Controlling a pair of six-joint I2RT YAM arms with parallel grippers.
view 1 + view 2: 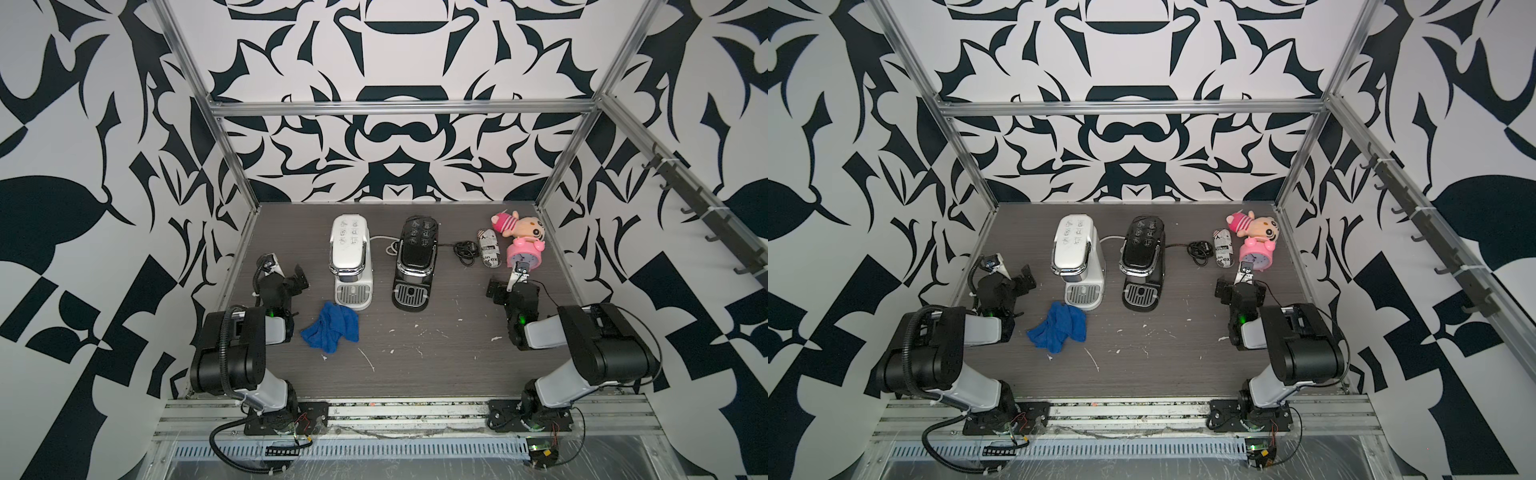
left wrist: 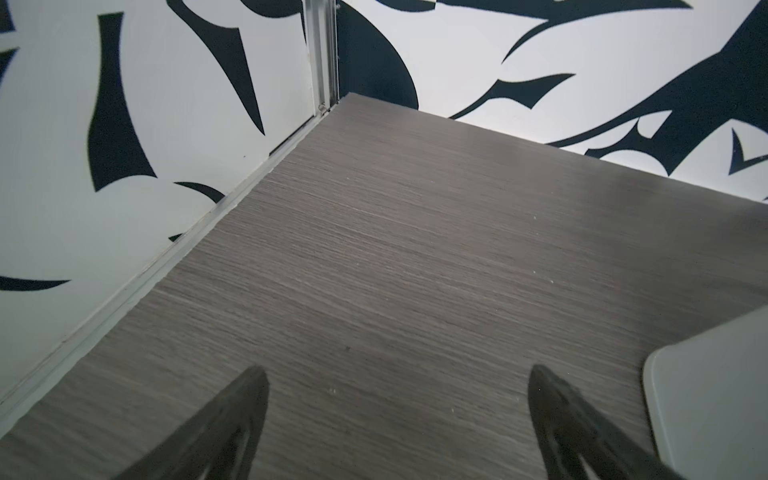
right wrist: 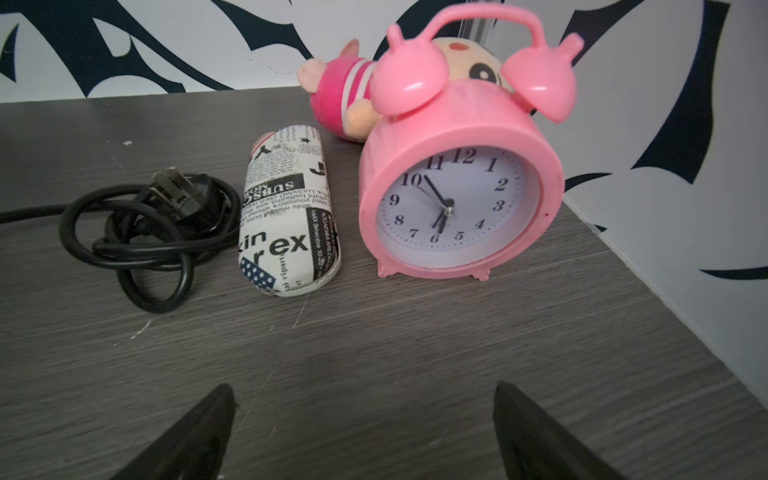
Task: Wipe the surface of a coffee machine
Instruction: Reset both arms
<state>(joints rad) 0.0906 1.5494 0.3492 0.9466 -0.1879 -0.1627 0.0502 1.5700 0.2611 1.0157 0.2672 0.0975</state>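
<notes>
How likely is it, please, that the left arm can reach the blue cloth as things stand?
Probably yes: the blue cloth lies close beside the open, empty left gripper, with nothing between them.

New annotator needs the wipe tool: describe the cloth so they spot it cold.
Start at the dark wood-grain table and find the white coffee machine, left of the black coffee machine in both top views. The cloth lies just in front of the white machine's drip tray. It is the only blue thing on the table, a crumpled heap.
</notes>
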